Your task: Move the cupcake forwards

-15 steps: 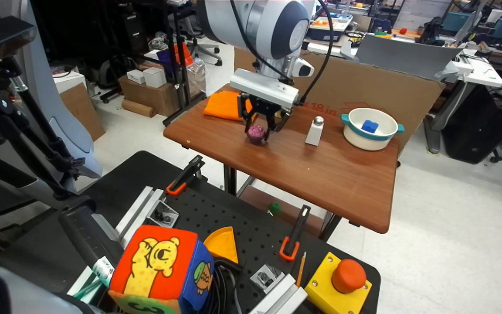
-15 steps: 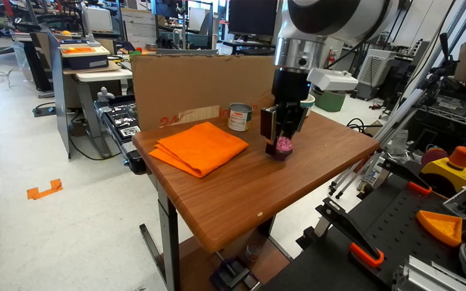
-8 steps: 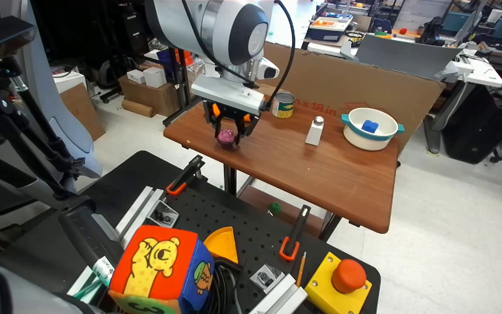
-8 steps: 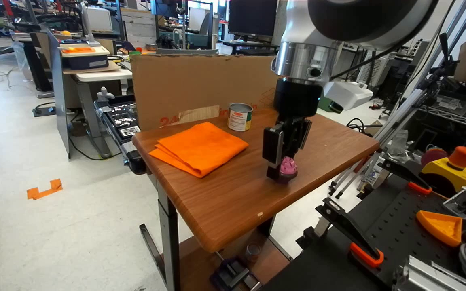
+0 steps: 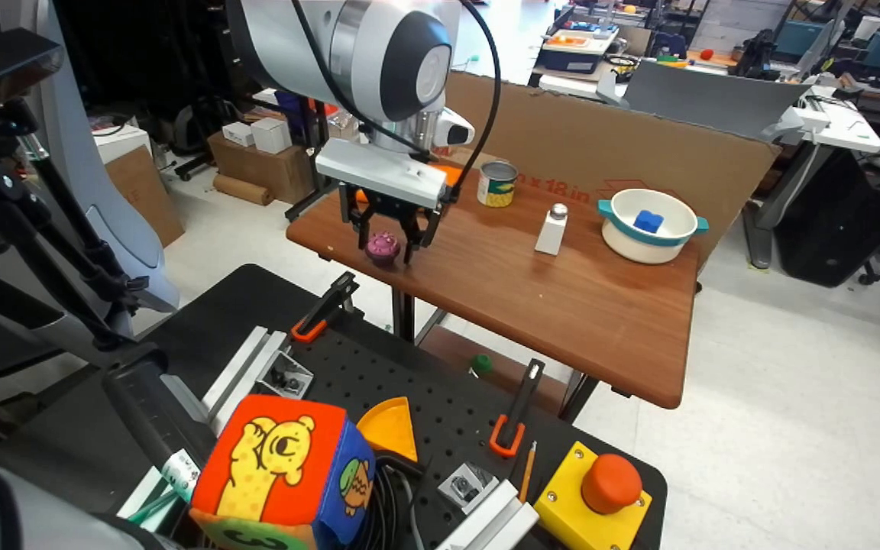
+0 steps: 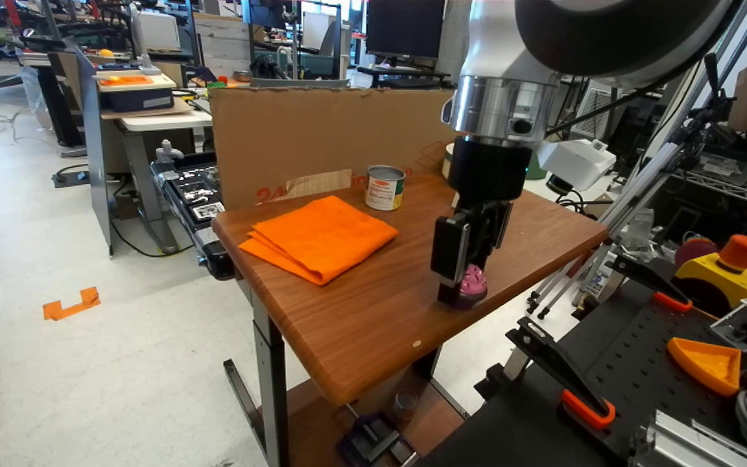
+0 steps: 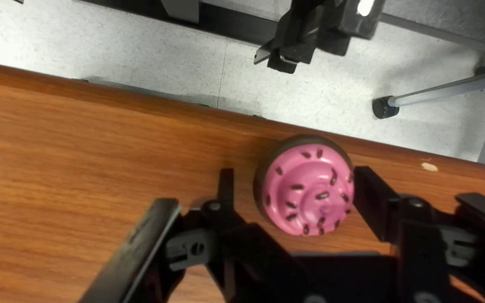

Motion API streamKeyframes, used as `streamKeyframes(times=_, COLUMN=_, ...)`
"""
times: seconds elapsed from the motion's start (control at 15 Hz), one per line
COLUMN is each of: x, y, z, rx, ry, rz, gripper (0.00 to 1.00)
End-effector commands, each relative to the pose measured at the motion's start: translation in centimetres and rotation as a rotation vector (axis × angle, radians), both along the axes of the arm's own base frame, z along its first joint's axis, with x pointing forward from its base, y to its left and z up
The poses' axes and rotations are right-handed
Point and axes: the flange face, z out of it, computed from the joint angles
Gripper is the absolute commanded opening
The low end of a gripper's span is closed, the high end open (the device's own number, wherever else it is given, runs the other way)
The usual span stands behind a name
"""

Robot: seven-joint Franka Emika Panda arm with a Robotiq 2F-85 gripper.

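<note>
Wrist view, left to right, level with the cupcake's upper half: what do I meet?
One pincer fingertip → cupcake → other pincer fingertip → pale tabletop mark.

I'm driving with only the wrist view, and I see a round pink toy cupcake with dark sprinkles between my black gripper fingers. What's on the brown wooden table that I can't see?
Observer: An angular white bottle with a silver top stands apart from the cupcake.
Operator: Ooh, what else is up there?
Observer: In an exterior view, a small blue object sits inside a round cream bowl with teal handles.
Operator: Anything fun off the table?
Observer: Yes, a soft-looking red and blue cube with a yellow bear picture.
</note>
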Motion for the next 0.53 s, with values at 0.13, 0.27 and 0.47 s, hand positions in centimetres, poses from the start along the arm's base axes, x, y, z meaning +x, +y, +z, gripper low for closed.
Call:
streamKeyframes(times=0.13, x=-0.9, y=-2.3, z=1.7, rx=-0.017, ry=-0.006, rz=-0.088, gripper=1.0)
streamKeyframes(times=0.27, x=-0.7, y=-4.8, z=3.3, rx=-0.038, ry=-0.005, rz=-0.159, gripper=1.0)
streamKeyframes(times=0.47, x=-0.7, y=-9.0, z=5.2, rx=-0.12, ry=0.05, rz=-0.264, gripper=1.0)
